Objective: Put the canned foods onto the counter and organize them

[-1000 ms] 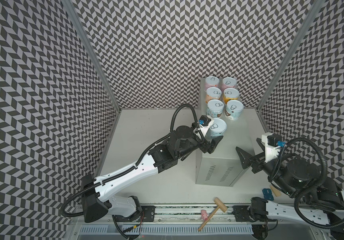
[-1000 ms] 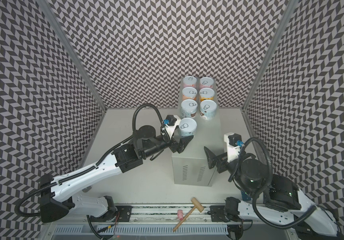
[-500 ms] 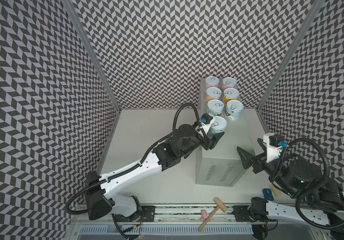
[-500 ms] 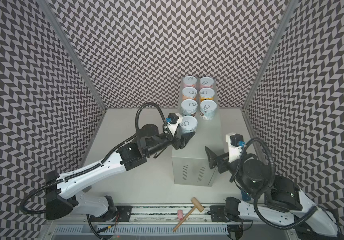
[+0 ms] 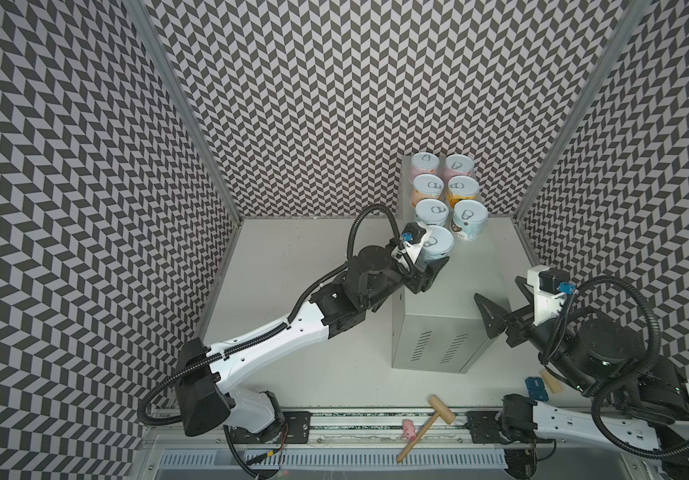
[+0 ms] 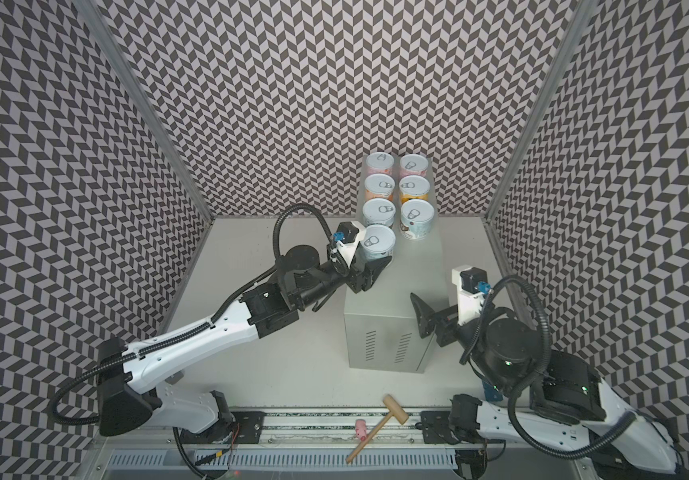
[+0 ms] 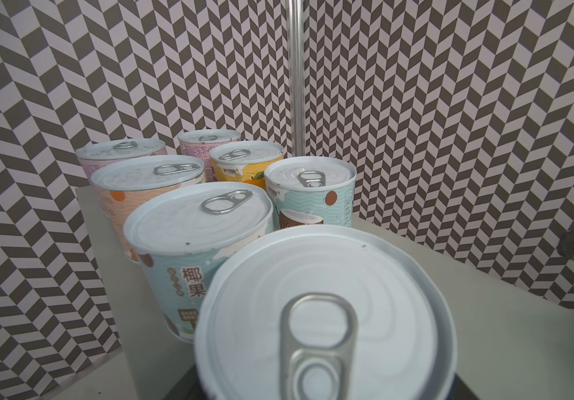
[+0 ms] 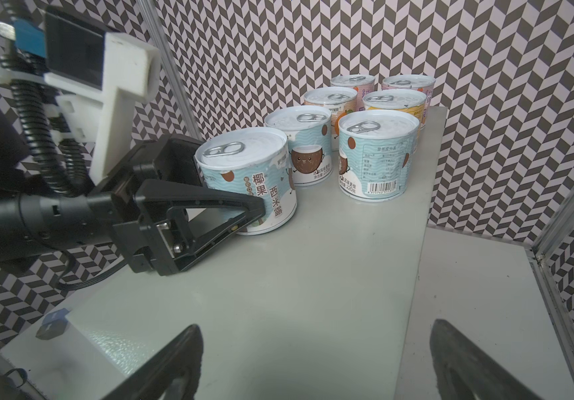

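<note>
Several canned foods [image 5: 446, 189] [image 6: 397, 187] stand upright in two rows at the back of the counter [image 5: 451, 299] [image 6: 397, 299], a tall light-grey box. One more light-blue can [image 5: 440, 241] [image 6: 379, 242] [image 7: 327, 311] [image 8: 244, 162] stands on the counter top just in front of the left row. My left gripper [image 5: 434, 257] [image 6: 376, 259] is shut on its sides. In the right wrist view a black finger [image 8: 209, 204] presses against the label. My right gripper [image 5: 501, 297] [image 6: 438, 301] [image 8: 313, 325] stands open and empty over the counter's right edge.
A wooden mallet [image 5: 428, 419] and a small pink thing [image 5: 408, 427] lie on the front rail. A blue piece [image 5: 536, 384] and a wooden block [image 5: 550, 380] lie by the right arm's base. Patterned walls close in three sides.
My left gripper has closed on the light-blue can and carried it a little farther back, close to the left row. The right arm has hardly moved.
</note>
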Robot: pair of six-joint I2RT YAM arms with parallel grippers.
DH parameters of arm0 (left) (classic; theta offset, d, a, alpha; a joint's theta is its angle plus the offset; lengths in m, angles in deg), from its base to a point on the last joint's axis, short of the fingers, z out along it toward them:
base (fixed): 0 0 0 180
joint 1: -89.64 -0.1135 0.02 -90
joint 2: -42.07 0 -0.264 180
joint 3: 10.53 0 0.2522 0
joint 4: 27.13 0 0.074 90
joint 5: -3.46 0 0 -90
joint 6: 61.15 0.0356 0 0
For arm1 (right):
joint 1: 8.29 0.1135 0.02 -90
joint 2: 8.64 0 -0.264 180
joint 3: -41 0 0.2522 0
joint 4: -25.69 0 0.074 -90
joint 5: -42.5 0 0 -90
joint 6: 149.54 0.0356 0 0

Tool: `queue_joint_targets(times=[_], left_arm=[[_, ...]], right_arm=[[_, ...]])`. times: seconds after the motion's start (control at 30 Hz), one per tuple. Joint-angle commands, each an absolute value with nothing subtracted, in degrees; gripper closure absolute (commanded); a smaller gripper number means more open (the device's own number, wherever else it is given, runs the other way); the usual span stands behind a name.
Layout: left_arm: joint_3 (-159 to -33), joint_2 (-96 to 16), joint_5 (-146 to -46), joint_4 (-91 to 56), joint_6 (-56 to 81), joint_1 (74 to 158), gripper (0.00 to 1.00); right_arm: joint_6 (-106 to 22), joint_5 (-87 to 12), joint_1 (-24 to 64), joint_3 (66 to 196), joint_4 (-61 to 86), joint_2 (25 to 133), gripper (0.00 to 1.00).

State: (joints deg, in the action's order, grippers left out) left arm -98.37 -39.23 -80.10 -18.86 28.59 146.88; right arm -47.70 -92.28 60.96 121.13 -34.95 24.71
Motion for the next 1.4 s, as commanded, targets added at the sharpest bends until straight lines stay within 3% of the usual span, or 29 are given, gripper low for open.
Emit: queue_joint_targets(times=[0.0,0.57,1.37], left_arm=[[-98.9,-40.6,-79.7,-17.1,29.1,146.4,0.27],[-99.1,-40.9,-81.1,-15.5,28.8,146.4,0.20],[-99.4,-42.0,-82.1,-15.7,28.8,146.2,0.24]], right_arm=[[-47.5,-93.1,61.0,121.0,-33.4,24.7,0.01],[-47.8,-92.8,61.0,121.2,-33.3,25.0,0.01],[-47.8,-93.2,61.0,120.5,-33.0,24.4,0.01]])
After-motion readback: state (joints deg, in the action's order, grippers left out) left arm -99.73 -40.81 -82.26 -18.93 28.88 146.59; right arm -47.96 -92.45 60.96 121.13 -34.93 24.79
